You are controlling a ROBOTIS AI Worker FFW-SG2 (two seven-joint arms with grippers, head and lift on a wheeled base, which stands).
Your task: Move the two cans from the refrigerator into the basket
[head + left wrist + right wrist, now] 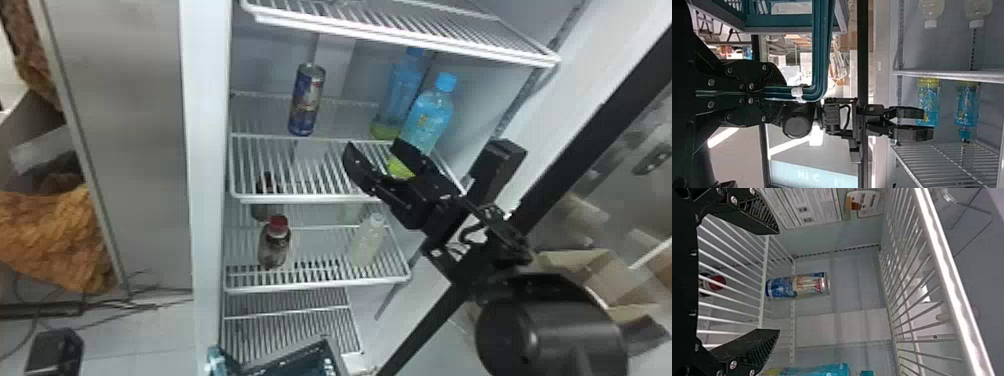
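Right gripper apart, ribbed inside; left gripper clamped on basket handle, likely plastic; cylindrical can upright.

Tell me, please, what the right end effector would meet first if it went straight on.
Probably the blue can, straight ahead of the open right end effector, though depth is unclear.

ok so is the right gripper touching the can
Apart. The head view shows a plain gap between the open right gripper and the can, which stands to the left of its nearer fingertip.
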